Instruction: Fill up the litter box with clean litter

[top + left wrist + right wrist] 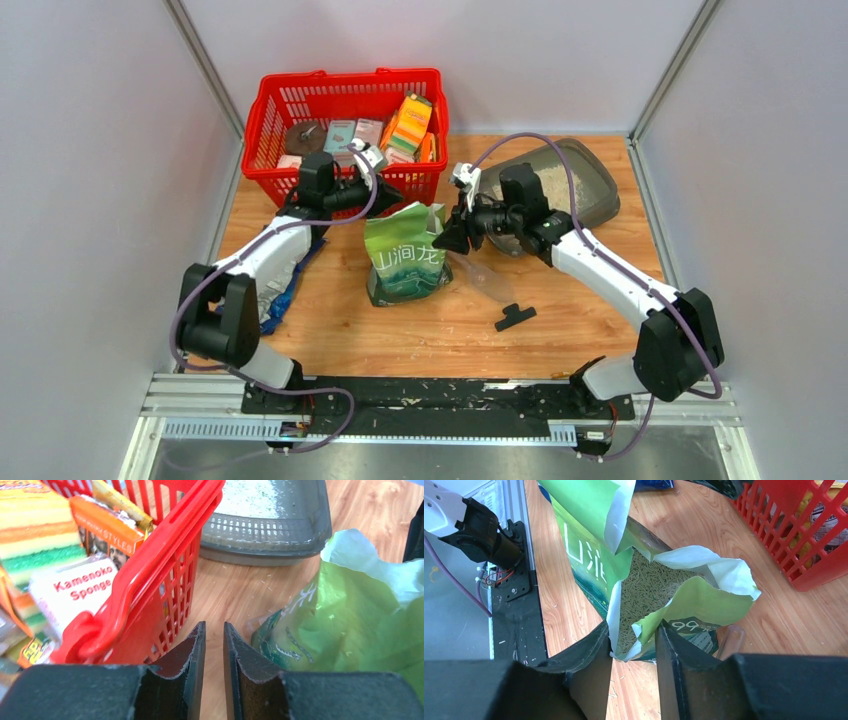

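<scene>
1. Top view: the grey, shallow litter box (605, 200) lies at two o'clock on the counter (440, 335), with pale litter (550, 183) inside; the pouch (405, 255) stands upright at centre.
2. Left wrist: the left jaws are slightly apart and hold nothing, between basket (165, 565) and pouch; a one-sided lift could tip the pouch.
3. Right wrist: the right jaws are closing on the pouch's torn rim; the thin film may slip or tear, spilling pellets (649, 587).

Bright even light, soft shadows, blurred foreground
</scene>
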Action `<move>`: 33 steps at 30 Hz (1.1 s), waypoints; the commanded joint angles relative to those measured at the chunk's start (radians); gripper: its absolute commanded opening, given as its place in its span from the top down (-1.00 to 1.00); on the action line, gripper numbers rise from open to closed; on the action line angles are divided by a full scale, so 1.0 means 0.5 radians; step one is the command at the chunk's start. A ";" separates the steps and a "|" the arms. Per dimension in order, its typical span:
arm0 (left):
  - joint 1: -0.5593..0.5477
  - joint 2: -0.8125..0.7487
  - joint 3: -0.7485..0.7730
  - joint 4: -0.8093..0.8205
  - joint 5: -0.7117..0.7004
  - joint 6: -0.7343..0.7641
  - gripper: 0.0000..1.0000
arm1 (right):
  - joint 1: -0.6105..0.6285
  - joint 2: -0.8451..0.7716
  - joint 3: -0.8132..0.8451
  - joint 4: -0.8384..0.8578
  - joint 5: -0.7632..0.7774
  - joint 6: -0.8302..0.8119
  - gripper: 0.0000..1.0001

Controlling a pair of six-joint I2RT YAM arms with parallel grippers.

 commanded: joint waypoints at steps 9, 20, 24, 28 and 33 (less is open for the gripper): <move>-0.122 0.403 0.207 0.641 0.609 0.035 0.46 | 0.022 0.023 0.075 0.054 0.008 -0.035 0.38; -0.196 0.456 0.217 0.736 0.742 -0.097 0.52 | 0.022 0.090 0.131 0.054 -0.025 -0.213 0.67; -0.223 0.434 0.195 0.739 0.818 -0.127 0.57 | 0.019 0.100 0.140 0.026 -0.038 -0.274 0.69; -0.242 0.416 0.177 0.739 0.883 -0.179 0.68 | 0.013 0.109 0.143 0.011 -0.016 -0.293 0.74; -0.275 0.336 0.109 0.739 0.969 -0.177 0.76 | 0.004 0.127 0.158 -0.035 0.039 -0.308 0.73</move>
